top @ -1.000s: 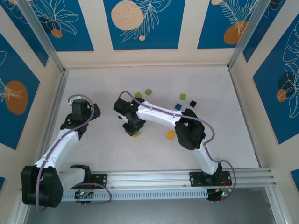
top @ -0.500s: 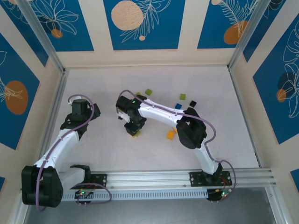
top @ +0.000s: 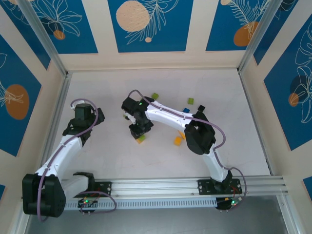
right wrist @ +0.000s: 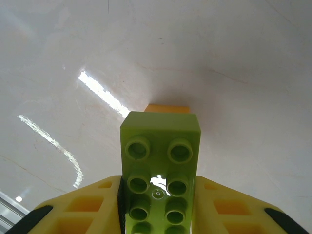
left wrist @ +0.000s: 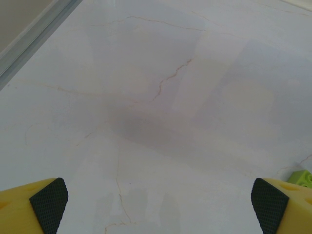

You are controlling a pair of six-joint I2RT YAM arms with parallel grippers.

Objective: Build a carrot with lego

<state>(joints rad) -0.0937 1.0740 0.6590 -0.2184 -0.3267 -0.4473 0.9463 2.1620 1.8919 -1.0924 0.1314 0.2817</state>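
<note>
The right claw (top: 139, 132) sits left of centre, a lime green brick (top: 141, 139) at its tip. An orange brick (top: 178, 141) lies to its right, a black brick (top: 201, 107) farther up.

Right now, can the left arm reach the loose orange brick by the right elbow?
Probably not cleanly: the right hand, shut on a green brick, sits between the open left hand and the orange brick.
</note>
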